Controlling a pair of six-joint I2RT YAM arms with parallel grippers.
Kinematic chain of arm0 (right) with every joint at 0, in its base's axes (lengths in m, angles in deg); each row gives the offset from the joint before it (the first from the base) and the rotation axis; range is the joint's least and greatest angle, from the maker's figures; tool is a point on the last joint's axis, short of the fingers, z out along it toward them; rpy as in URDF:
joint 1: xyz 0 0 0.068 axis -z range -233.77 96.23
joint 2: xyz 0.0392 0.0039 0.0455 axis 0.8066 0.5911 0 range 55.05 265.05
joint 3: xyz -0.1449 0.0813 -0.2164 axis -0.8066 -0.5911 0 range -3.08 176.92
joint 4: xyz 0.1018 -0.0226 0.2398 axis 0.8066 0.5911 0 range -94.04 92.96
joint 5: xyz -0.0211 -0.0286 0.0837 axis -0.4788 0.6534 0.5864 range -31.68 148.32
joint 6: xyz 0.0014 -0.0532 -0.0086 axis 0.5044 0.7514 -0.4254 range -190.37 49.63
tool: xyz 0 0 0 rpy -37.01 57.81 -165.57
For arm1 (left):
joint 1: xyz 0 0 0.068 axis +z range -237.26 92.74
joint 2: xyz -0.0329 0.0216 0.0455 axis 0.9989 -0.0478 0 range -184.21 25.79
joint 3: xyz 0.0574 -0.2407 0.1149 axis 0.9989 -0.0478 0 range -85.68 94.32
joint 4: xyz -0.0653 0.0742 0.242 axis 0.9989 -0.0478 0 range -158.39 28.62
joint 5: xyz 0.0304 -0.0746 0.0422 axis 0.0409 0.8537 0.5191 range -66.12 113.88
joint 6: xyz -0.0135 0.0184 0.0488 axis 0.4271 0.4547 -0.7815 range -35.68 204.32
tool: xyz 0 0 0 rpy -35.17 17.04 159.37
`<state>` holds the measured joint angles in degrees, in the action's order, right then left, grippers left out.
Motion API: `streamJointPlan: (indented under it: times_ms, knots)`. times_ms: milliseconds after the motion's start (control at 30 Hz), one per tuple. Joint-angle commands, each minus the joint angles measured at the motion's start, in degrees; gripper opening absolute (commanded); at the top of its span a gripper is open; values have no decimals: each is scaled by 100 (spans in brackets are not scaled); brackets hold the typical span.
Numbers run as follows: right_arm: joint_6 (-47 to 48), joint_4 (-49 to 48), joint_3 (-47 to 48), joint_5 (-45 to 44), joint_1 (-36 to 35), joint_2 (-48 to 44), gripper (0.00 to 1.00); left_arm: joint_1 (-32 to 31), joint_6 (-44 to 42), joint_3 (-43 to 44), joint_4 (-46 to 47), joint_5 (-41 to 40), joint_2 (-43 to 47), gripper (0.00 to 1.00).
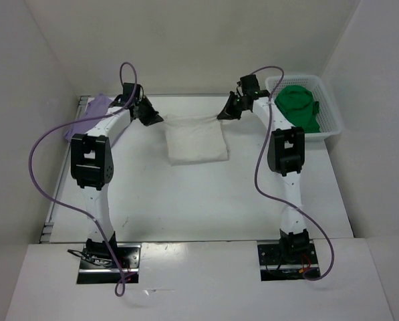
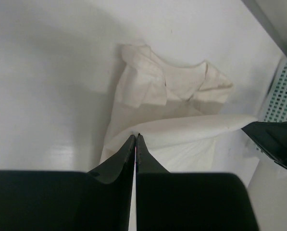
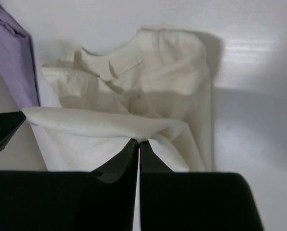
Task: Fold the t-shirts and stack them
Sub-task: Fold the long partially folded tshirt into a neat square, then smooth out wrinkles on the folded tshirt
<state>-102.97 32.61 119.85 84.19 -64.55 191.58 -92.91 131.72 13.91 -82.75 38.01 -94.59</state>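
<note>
Table: cream shirt seems pinched, per wrist cams only

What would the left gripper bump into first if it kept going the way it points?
The cream shirt. The left gripper pinches its edge, and more of it lies right ahead, though depth is hard to judge.

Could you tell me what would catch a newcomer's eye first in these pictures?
The cream shirt lies at the far middle of the table, its far edge pinched and stretched between the left gripper and the right gripper, both shut on it. A green shirt sits bunched in the white basket at the far right, and a lavender shirt lies at the far left.
</note>
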Motion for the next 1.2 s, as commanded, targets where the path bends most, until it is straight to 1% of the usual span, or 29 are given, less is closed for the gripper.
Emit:
streamJointPlan:
  times_ms: [0,33,67,100,133,167,200,233,267,333,367,400,433,467,500,533,567,600,633,667,733,767,867,900,1000,1033,1067,1133,1167]
  knots:
    - [-97,-52,1194,-47,77,531,3,178,270,481,589,-533,-301,5]
    - [-158,131,1424,-47,77,820,4,178,270,552,659,-534,-354,10]
    - [-159,220,1661,-108,77,953,5,178,392,605,904,-534,-355,18]
    - [-211,334,2151,-108,77,1076,8,178,445,605,1037,-456,-416,27]
    - [-212,448,2391,-108,77,1182,16,178,498,684,1125,-351,-416,45]
    - [-212,632,2611,-108,77,1331,21,178,499,754,1126,-350,-416,51]
    - [-212,721,3004,-108,77,1385,26,178,499,755,1126,-350,-338,54]
    - [-212,817,3182,-108,77,1385,35,178,499,755,1187,-350,-259,54]
    - [-212,1010,3341,-47,77,1437,38,178,499,650,1318,-350,-162,54]
    - [-89,1221,3562,-47,16,1377,43,178,499,439,1381,-149,145,54]
    - [-2,1292,3492,-116,-54,1281,44,83,429,308,1433,-95,251,52]
    - [69,1293,3074,-117,-107,1001,44,-110,367,-15,1433,-95,452,50]
    - [226,1293,2739,-117,-186,807,43,-225,367,-219,1433,18,549,49]
    - [289,1180,2344,-117,-344,596,29,-330,367,-482,1625,228,646,49]
    - [289,796,1418,-117,-415,142,23,-584,445,-989,1749,317,804,47]
    - [289,539,948,48,-476,-89,17,-717,446,-1160,1828,318,805,47]
    - [289,302,508,50,-581,-283,8,-831,446,-1274,1829,318,857,46]
    - [228,-66,-254,102,-582,-450,5,-1006,446,-1397,1829,397,858,45]
    - [228,-174,-574,103,-643,-687,3,-1060,498,-1660,1977,493,806,45]
    - [228,-236,-1021,155,-644,-741,2,-1061,499,-1741,1978,590,692,45]
    - [280,-368,-1376,217,-697,-795,1,-1122,499,-1890,1978,591,630,45]
    - [280,-490,-1804,217,-697,-882,1,-1122,499,-2204,2065,669,577,44]
    - [228,-878,-2492,155,-697,-935,1,-1122,551,-2636,2197,608,524,44]
    - [228,-939,-2650,155,-697,-935,1,-1122,551,-2977,2250,556,524,44]
    - [88,-1299,-3415,33,-697,-1005,0,-1122,551,-3532,2408,556,471,42]
    - [87,-1370,-3564,32,-749,-1092,0,-1122,551,-3943,2409,617,471,40]
    - [87,-1449,-3905,32,-749,-1250,0,-1122,621,-4165,2487,617,584,38]
    - [26,-1502,-4363,-56,-889,-1435,0,-1175,683,-4631,2602,679,978,38]
    - [26,-1502,-4514,-56,-890,-1619,0,-1332,753,-5007,2602,679,1138,38]
